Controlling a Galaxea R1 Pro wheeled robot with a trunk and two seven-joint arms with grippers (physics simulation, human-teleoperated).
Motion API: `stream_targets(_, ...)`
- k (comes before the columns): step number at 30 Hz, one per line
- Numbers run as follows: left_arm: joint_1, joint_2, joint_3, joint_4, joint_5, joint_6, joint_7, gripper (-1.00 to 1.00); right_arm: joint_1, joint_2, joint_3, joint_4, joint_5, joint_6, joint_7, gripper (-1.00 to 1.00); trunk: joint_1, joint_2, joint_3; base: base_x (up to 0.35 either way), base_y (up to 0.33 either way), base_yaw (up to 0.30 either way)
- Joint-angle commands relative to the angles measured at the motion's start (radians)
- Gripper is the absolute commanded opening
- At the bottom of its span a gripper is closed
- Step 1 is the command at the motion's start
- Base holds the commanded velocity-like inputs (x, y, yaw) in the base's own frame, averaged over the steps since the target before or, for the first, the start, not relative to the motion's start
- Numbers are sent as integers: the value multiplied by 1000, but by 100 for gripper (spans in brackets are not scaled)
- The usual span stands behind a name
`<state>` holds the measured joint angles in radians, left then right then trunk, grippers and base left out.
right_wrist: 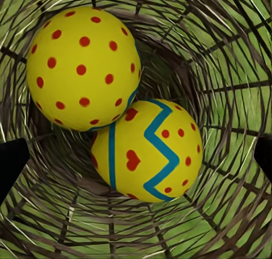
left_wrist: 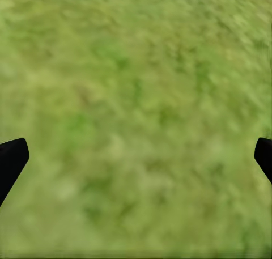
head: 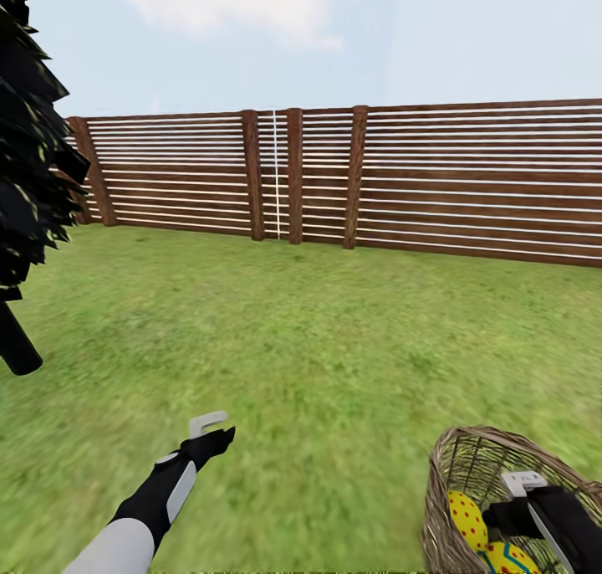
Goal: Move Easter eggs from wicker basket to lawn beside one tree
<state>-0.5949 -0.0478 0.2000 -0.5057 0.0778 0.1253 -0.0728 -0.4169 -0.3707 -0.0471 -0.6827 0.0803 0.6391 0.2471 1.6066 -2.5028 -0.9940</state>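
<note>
The wicker basket (head: 456, 474) stands on the lawn (head: 334, 348) at the lower right of the head view. Two yellow Easter eggs lie in it: a red-dotted egg (right_wrist: 82, 69) and, touching it, an egg with a blue zigzag band (right_wrist: 147, 151); both eggs (head: 466, 517) also show from the head. My right gripper (right_wrist: 136, 157) hangs open just above them inside the basket (right_wrist: 226, 55), its fingertips (right_wrist: 11, 162) wide apart. My left gripper (head: 216, 438) is open over bare grass (left_wrist: 136, 100), holding nothing. A tree (head: 25, 156) with a dark crown stands at the far left.
A brown slatted wooden fence (head: 334, 176) closes off the back of the garden. Open grass stretches between the basket, the tree trunk (head: 17, 348) and the fence.
</note>
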Motion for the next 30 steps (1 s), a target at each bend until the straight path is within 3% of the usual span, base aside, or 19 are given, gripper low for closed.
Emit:
stream_targets(1, 0, -1, 7, -2, 8, 8, -7, 100, 0, 1, -3, -1, 9, 4, 8, 100, 0, -1, -5, 0, 0, 0)
stream_targets(30, 0, -10, 7, 0, 7, 8, -7, 100, 0, -5, -5, -3, 9, 4, 9, 100, 13, -8, -117, 0, 0, 0)
